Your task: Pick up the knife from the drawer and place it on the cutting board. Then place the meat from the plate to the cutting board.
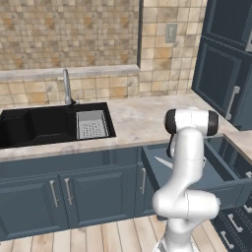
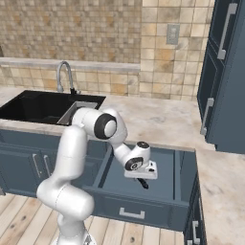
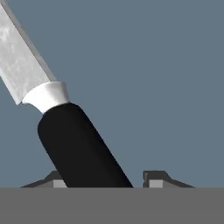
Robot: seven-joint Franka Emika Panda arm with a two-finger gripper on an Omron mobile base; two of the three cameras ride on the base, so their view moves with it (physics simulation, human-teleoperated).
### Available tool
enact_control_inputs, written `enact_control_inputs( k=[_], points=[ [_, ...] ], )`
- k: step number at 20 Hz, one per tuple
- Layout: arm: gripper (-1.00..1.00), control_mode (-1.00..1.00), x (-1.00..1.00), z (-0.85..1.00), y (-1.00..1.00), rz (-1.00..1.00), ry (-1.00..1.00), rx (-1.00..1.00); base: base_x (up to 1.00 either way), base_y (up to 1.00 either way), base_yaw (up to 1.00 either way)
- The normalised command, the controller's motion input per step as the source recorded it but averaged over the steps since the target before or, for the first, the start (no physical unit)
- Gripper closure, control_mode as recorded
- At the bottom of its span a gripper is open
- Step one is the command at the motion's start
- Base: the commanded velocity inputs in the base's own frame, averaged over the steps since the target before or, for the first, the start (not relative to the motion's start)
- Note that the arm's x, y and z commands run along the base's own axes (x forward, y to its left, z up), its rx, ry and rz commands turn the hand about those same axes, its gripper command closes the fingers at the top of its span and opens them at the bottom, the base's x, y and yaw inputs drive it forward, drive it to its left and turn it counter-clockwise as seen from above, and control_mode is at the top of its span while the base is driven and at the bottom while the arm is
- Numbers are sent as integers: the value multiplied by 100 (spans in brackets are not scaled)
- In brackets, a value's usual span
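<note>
The drawer (image 2: 143, 206) stands pulled out under the counter, and the knife lies on its floor. Its silver blade (image 1: 163, 162) shows left of my arm. In the hand view the knife (image 3: 65, 127) runs diagonally, blade to the upper left and black handle down between my fingertips. My gripper (image 3: 105, 179) is low inside the drawer (image 1: 224, 170) and open, straddling the handle with a small gap at the right fingertip (image 3: 155, 177). From the right base view the gripper (image 2: 142, 178) hangs over the handle's dark end. The cutting board, the plate and the meat are out of view.
A black sink (image 1: 47, 123) with a faucet (image 1: 66, 86) lies to the left in the beige counter (image 1: 140, 118). Tall dark blue cabinets (image 2: 225, 81) rise at the right. Closed cabinet doors (image 1: 64, 192) sit under the sink, with more drawers (image 1: 234, 224) at the lower right.
</note>
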Motion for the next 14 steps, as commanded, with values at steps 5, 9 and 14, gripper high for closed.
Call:
enact_control_inputs(
  k=[5, 9, 14],
  points=[
    [100, -100, -1, -20, 0, 0, 0, 0, 0, 0, 0],
    [100, -100, -10, -8, 0, 0, 0, 0, 0, 0, 0],
    [100, -100, -35, 1, 0, 0, 0, 0, 0, 0, 0]
  ],
)
